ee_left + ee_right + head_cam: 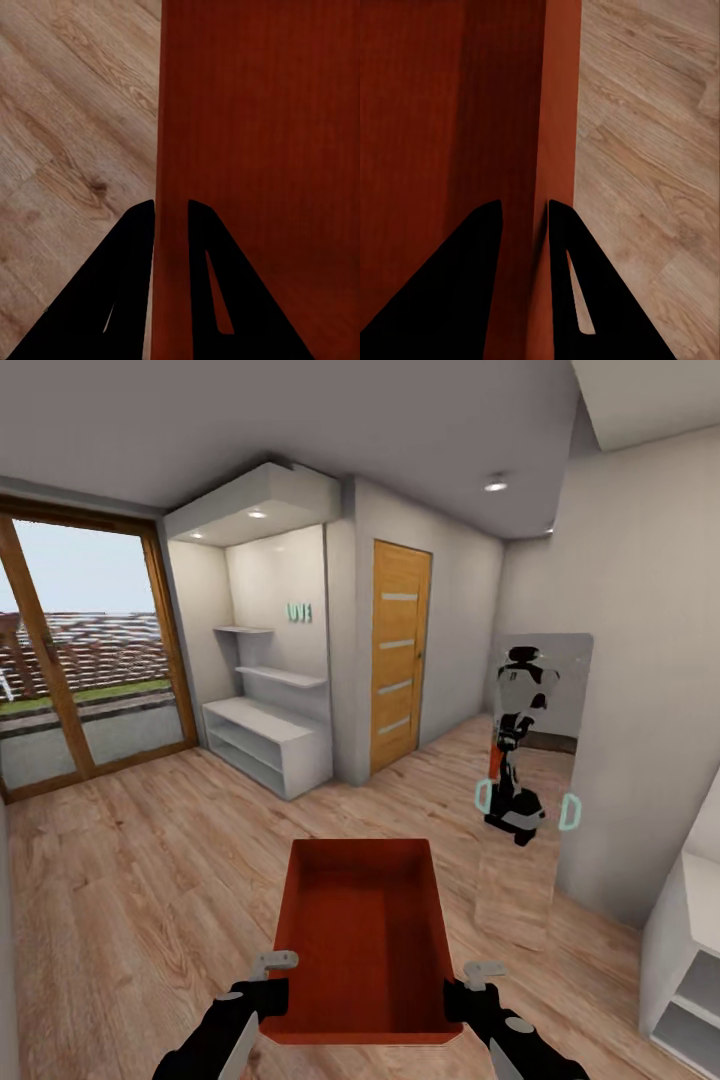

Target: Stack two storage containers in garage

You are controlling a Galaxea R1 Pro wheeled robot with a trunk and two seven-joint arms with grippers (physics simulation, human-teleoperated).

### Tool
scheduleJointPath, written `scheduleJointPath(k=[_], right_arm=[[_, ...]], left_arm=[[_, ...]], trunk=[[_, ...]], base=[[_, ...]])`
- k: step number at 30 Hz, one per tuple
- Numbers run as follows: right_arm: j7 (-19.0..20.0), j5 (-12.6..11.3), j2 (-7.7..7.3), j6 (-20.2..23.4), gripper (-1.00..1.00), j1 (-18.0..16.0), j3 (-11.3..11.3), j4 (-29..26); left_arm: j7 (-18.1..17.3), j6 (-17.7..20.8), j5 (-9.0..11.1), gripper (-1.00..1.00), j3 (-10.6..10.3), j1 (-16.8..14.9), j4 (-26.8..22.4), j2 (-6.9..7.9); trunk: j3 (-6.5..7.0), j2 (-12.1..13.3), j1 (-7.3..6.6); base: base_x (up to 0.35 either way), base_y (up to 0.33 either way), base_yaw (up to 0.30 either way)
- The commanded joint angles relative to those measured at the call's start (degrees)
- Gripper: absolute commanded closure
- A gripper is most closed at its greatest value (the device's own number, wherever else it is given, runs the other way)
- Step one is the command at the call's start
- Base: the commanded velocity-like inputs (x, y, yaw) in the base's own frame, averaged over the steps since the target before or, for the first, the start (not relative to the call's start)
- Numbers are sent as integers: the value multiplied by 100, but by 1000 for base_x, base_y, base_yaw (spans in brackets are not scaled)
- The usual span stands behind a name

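I hold one orange-red open-top storage container (365, 930) level in front of me, above the light wood plank floor (130, 880). My left gripper (270, 990) is shut on its left wall near the near corner. My right gripper (462, 995) is shut on its right wall. In the left wrist view the two black fingers of the left gripper (171, 214) pinch the thin container wall (255, 112). In the right wrist view the right gripper (525, 214) clamps the opposite wall of the container (450, 97) in the same way. The container is empty inside.
A closed wooden door (398, 655) stands ahead. White shelves (268, 740) sit in an alcove to its left, and a glass sliding door (80, 660) is at far left. A wall mirror (530, 780) at right reflects the robot. A white cabinet (690, 960) is at near right.
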Motion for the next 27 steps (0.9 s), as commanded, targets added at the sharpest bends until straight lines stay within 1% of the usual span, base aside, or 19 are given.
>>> scheduleJointPath(k=[1, 27], right_arm=[[48, -44, -38, -18, 100, 1, 150, -9], [48, -44, -38, -18, 100, 1, 150, -9]], left_arm=[[57, 42, -91, 100, 89, -3, -3, 191], [55, 42, -91, 100, 89, -3, -3, 191]], trunk=[[-1, -3, 5], [-1, -3, 5]], base=[[329, 0, 2], [329, 0, 0]])
